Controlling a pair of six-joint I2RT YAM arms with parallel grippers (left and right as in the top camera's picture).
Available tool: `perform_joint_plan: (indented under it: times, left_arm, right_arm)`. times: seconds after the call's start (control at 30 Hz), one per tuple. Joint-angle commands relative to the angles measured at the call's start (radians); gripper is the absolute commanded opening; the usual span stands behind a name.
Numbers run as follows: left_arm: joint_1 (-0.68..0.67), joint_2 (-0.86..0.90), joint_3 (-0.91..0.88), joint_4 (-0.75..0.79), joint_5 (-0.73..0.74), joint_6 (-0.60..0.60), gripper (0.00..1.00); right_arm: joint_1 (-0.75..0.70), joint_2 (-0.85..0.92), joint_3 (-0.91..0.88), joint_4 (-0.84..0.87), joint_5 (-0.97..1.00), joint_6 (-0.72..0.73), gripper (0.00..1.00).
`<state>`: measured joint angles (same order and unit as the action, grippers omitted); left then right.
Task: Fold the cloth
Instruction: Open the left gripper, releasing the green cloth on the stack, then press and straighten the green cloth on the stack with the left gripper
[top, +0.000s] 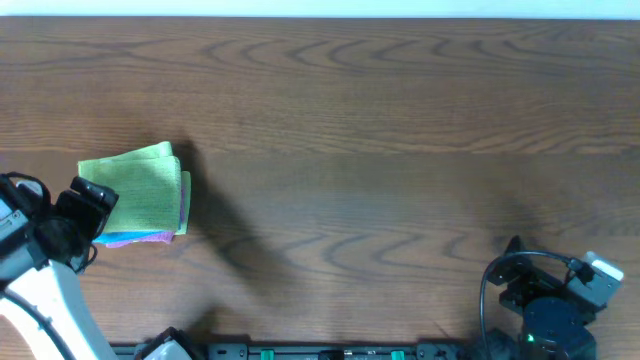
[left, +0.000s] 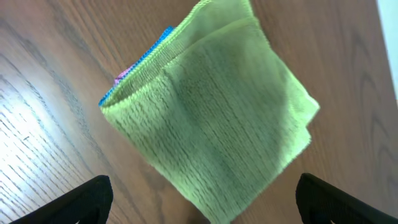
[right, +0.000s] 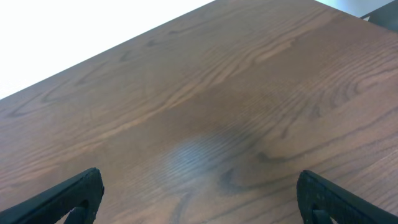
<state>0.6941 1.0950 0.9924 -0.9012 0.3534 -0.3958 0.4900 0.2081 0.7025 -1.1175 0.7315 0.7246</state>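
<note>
At five o'clock the right pincer (right: 199, 177) hangs wide over the bench (top: 400, 100), gripping nothing. At eight o'clock the left pincer (left: 204, 183) stands wide too, well above the cloth (top: 140, 190) without pinching it. The cloth lies folded at nine o'clock, atop a blue cloth (left: 158, 42) and a pink cloth (left: 122, 73) whose edges peek out.

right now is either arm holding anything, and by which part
Nothing is held. The left fingers stand wide apart, not gripping the folded green cloth; the right fingers are open over the table.
</note>
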Motion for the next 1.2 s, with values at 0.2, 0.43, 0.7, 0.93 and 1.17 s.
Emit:
perform_joint_plan:
  times: [0.2,0.43,0.7,0.93,1.17]
  left_arm:
    - [0.005,-0.113,0.023,-0.025,0.222,0.034,0.95]
    - [0.005,-0.257,0.023,-0.029,0.342,0.057,0.95]
    - [0.005,-0.404,0.023,-0.061,0.428,0.051,0.95]
    - [0.005,-0.506,0.023,-0.074,0.396,-0.054,0.95]
    - [-0.007,-0.515,0.022,-0.064,0.278,0.057,0.95]
  right_arm:
    - [-0.007,-0.002,-0.002,-0.001,0.013,0.011,0.99]
    - [-0.007,-0.002,-0.002,-0.001,0.013,0.011,0.99]
    - [-0.007,-0.002,-0.002,-0.002,0.013,0.011,0.99]
    - [-0.007,-0.002,-0.002,-0.001,0.013,0.011,0.99]
    - [-0.007,-0.002,-0.002,-0.001,0.013,0.011,0.99]
